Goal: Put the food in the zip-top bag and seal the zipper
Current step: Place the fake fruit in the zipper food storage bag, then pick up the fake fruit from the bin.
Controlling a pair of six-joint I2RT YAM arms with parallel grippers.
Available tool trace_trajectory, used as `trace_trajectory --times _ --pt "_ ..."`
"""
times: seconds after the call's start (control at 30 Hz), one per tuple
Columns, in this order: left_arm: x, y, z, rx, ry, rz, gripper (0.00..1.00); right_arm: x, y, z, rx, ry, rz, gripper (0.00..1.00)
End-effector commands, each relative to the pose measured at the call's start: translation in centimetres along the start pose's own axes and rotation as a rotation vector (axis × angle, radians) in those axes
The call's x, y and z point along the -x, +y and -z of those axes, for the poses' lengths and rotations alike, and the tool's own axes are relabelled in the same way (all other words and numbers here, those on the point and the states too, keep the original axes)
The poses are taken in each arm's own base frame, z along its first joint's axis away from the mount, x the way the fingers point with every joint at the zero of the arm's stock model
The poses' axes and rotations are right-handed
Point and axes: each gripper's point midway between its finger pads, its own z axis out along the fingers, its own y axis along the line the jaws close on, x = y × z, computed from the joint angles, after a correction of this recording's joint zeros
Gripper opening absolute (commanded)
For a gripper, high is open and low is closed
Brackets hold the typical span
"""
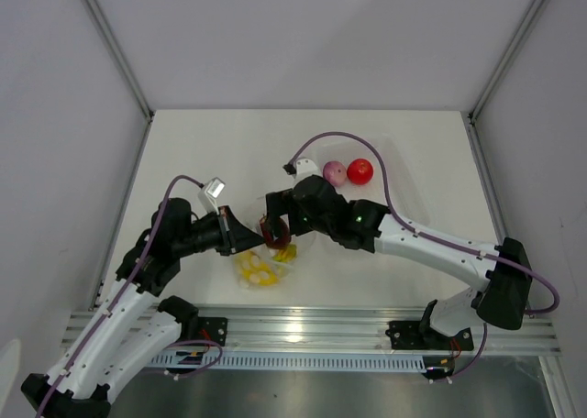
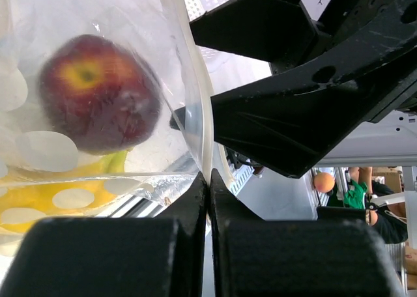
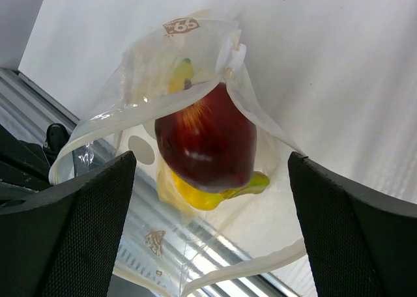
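Note:
The clear zip-top bag (image 1: 249, 276) is held up with its mouth open between both arms. My left gripper (image 2: 208, 176) is shut on the zipper strip (image 2: 206, 127) at the bag's mouth edge. The dark red apple (image 3: 205, 141) sits inside the mouth, on top of the yellow banana bunch (image 3: 208, 196); through the plastic the apple also shows in the left wrist view (image 2: 98, 95). My right gripper (image 3: 208, 157) is wide open just above the apple, touching nothing. The pink-purple onion (image 1: 335, 172) and red fruit (image 1: 360, 170) lie on the table behind.
My right arm (image 1: 413, 239) reaches across from the right, close to the onion and red fruit. The table's metal front rail (image 1: 303, 331) runs just below the bag. White walls enclose the table on three sides.

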Motion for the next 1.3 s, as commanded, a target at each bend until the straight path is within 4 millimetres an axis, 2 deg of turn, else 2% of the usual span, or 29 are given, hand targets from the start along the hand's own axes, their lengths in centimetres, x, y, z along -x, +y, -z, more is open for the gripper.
trace_trajectory --times 0.0,0.2,0.33,0.43,0.47,0.57,0.6,0.7,0.73,0.83,0.9,0.93,1.0,1.03,1.07,1.13,1.17,1.23,1.27 --pt "1.0 -2.0 0.8 -0.05 -0.026 -0.03 0.0 3.1 0.3 2.4 0.008 -0.095 -0.006 0.99" --pt "1.1 -2.0 0.6 -0.052 -0.027 -0.027 0.0 2.8 -1.3 4.1 -0.055 -0.09 -0.04 0.99" --pt "1.2 -2.0 0.5 -0.054 -0.025 -0.029 0.01 4.0 -3.5 6.0 -0.114 -0.155 -0.075 0.98" --pt "1.1 -1.9 0.6 -0.052 -0.023 -0.03 0.01 5.1 -5.9 6.8 -0.161 -0.192 -0.116 0.98" --pt "1.0 -1.9 0.6 -0.05 -0.023 -0.031 0.0 6.0 -7.5 7.3 -0.193 -0.219 -0.145 0.98" --pt "0.8 -1.8 0.6 -0.053 -0.02 -0.027 0.01 7.0 -10.3 8.0 -0.253 -0.257 -0.199 0.98" --pt "0.8 -2.0 0.6 -0.062 -0.02 -0.031 0.01 7.6 -12.3 8.1 -0.299 -0.273 -0.231 0.97" --pt "0.5 -1.9 0.5 -0.069 -0.009 -0.027 0.0 8.0 -15.3 7.8 -0.369 -0.285 -0.279 0.97" --pt "0.4 -1.9 0.6 -0.071 -0.008 -0.031 0.01 8.6 -17.0 7.9 -0.405 -0.31 -0.306 0.97" --pt "0.3 -1.7 0.6 -0.064 -0.005 -0.047 0.01 9.1 -20.8 7.5 -0.512 -0.343 -0.379 0.97" --pt "0.3 -1.5 0.6 -0.056 0.001 -0.054 0.0 9.2 -22.4 7.0 -0.548 -0.357 -0.415 0.97" --pt "0.2 -1.4 0.5 -0.053 0.004 -0.061 0.01 9.4 -24.1 6.5 -0.593 -0.371 -0.439 0.97" --pt "0.4 -1.5 0.6 -0.055 -0.003 -0.071 0.01 9.6 -25.5 5.7 -0.62 -0.38 -0.462 0.97" --pt "0.6 -1.5 0.6 -0.056 -0.016 -0.078 0.01 9.7 -26.4 4.4 -0.628 -0.378 -0.464 0.97" --pt "1.0 -1.8 0.7 -0.068 -0.045 -0.097 0.0 9.7 -27.6 3.9 -0.651 -0.378 -0.473 0.97" --pt "1.5 -2.1 0.7 -0.078 -0.067 -0.115 0.01 10.3 -28.8 2.8 -0.658 -0.388 -0.483 0.96" --pt "1.9 -2.4 0.7 -0.091 -0.082 -0.13 0.01 9.8 -30.4 1.6 -0.686 -0.365 -0.495 0.96" --pt "2.4 -2.8 0.6 -0.094 -0.082 -0.152 0.0 10.4 -31.4 0.5 -0.687 -0.373 -0.512 0.96" --pt "2.7 -2.9 0.6 -0.093 -0.089 -0.165 0.01 9.5 -32.7 -1.0 -0.706 -0.338 -0.525 0.96"
